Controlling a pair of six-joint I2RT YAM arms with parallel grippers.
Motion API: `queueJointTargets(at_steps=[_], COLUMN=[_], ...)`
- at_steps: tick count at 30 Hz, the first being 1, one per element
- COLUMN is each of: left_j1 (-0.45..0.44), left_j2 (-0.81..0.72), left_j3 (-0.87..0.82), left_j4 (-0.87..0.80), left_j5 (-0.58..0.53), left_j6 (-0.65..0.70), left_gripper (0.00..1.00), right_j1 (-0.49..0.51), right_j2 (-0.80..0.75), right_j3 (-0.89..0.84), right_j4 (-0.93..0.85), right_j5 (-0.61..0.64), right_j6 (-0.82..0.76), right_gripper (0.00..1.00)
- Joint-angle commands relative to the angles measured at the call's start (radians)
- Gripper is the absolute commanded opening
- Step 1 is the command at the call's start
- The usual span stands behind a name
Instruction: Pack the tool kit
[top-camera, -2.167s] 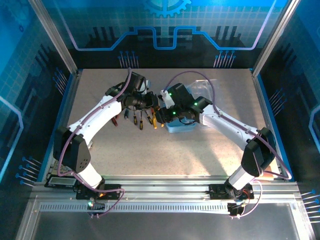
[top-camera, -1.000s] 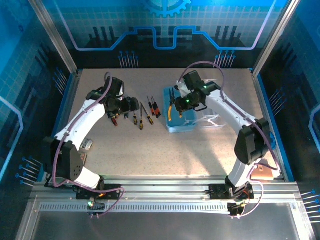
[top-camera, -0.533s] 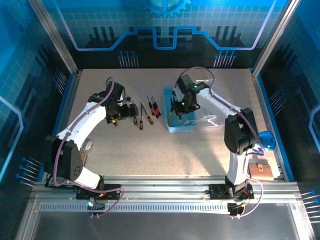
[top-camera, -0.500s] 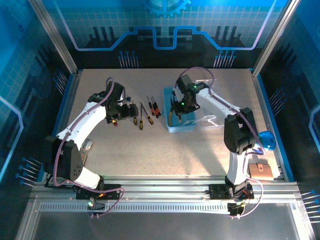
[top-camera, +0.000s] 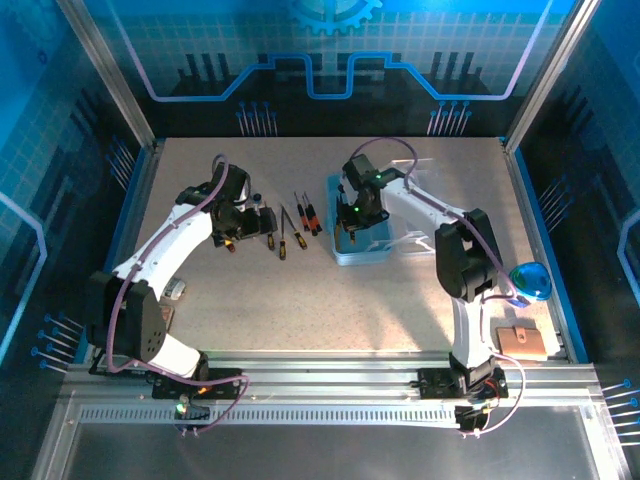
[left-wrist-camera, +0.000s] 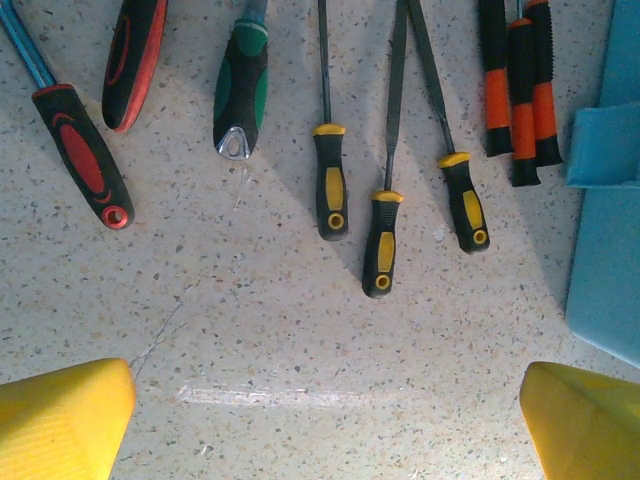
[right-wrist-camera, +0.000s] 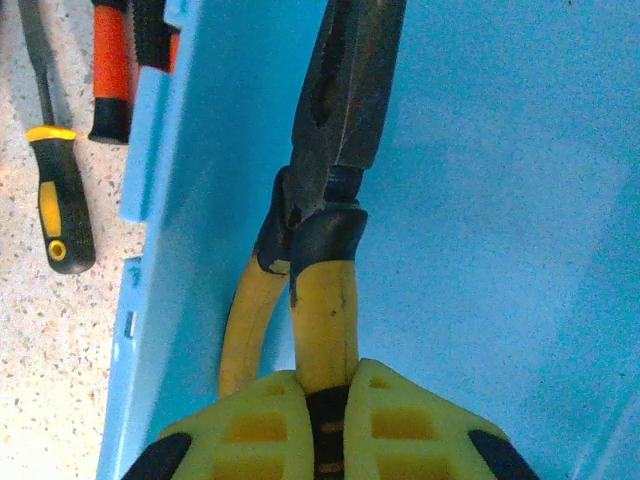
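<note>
While looking down from the right wrist, finds the right gripper (right-wrist-camera: 328, 400) clenched tight on one yellow handle of the pliers (right-wrist-camera: 325, 230), with the second handle bowing free on the left and the dark nose pointing away from the camera. Holds the pliers low inside the pale-blue box (right-wrist-camera: 480, 200), close along its left wall; contact between nose and plastic floor not clear enough to tell. From above, places that box right of centre on the table (top-camera: 300, 300), with the clear lid (top-camera: 425, 240) lying open at its right side. Shows the left gripper (left-wrist-camera: 320, 420) released, with yellow fingers (left-wrist-camera: 60, 420) spread wide at the bottom corners of the left wrist view, grasping nothing. Hangs above bare speckled tabletop, just short of a row of screwdrivers (left-wrist-camera: 380, 240). Counts three yellow-and-black handles (left-wrist-camera: 332, 195) in the middle, orange-and-black handles (left-wrist-camera: 515, 90) just beside the box edge, one green-and-black handle (left-wrist-camera: 240, 95) and two red-and-black handles (left-wrist-camera: 85, 160) further left. Leaves all of these flat on the table, outside the box and to its left.
</note>
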Motion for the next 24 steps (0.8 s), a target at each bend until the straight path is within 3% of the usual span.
queueJointTargets(at_steps=[1, 20, 22, 24], left_j1=[0.008, 0.008, 0.009, 0.012], left_j2=[0.001, 0.018, 0.028, 0.045], left_j3=[-0.013, -0.013, -0.010, -0.001], left_j4=[0.013, 0.018, 0.013, -0.002], left_j5=[0.025, 0.027, 0.013, -0.012], left_j6=[0.002, 0.012, 0.017, 0.024], left_gripper=[0.99, 0.99, 0.99, 0.99], right_j1=[0.015, 0.042, 0.053, 0.066], right_j2=[0.017, 0.007, -0.020, -0.062], right_j3=[0.045, 0.149, 0.156, 0.156], right_j4=[0.016, -0.059, -0.072, -0.078], right_j5=[0.025, 0.047, 0.047, 0.046], right_j6=[0.029, 0.012, -0.002, -0.027], right_gripper=[0.06, 0.42, 0.53, 0.74])
